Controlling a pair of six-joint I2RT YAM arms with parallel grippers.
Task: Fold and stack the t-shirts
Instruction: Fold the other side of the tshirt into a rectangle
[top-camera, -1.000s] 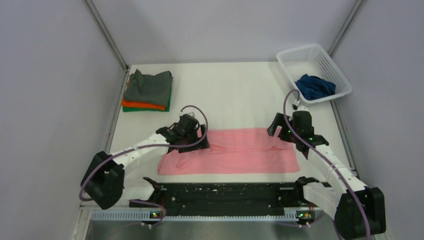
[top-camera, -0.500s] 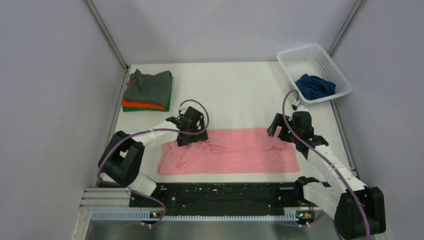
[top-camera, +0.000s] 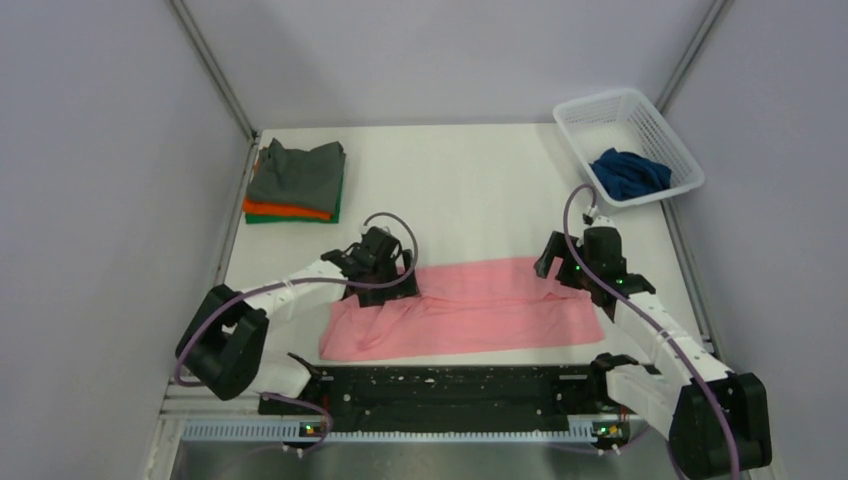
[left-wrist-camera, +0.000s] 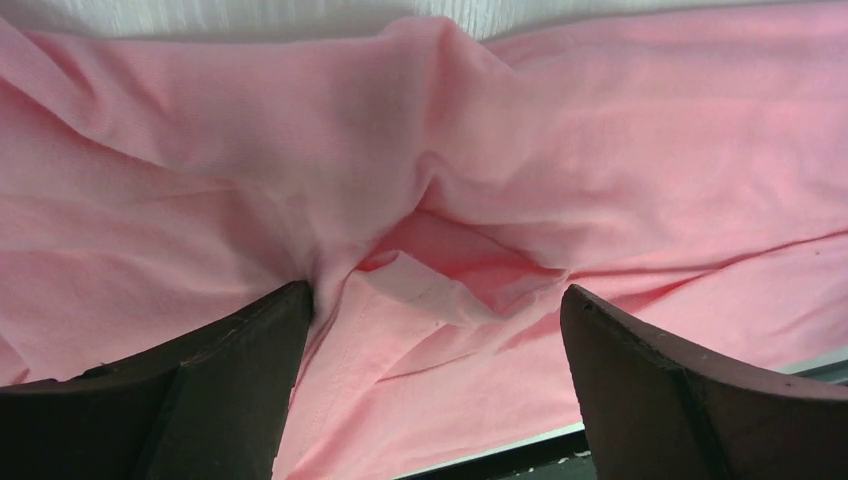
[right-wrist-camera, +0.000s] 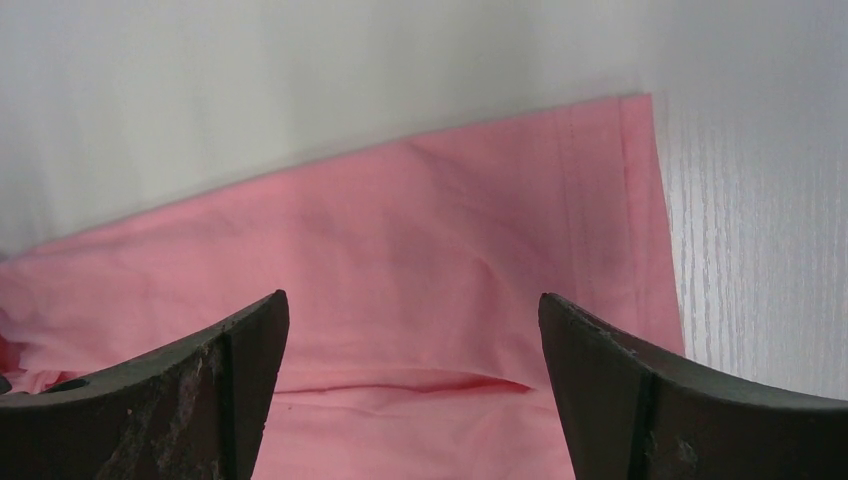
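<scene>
Both wide open, left hand (left-wrist-camera: 435, 300) and right hand (right-wrist-camera: 412, 310) over pink t-shirt (top-camera: 470, 310); shirt stack (top-camera: 297, 180) and basket (top-camera: 660, 125) well apart.

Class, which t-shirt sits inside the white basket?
The navy blue t-shirt, bunched in the basket; the pink t-shirt lies spread on the table, others form a stack.

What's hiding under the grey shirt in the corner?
Under the grey t-shirt lies an orange t-shirt, and a green t-shirt below that. Only their edges show; the rest is covered.
</scene>
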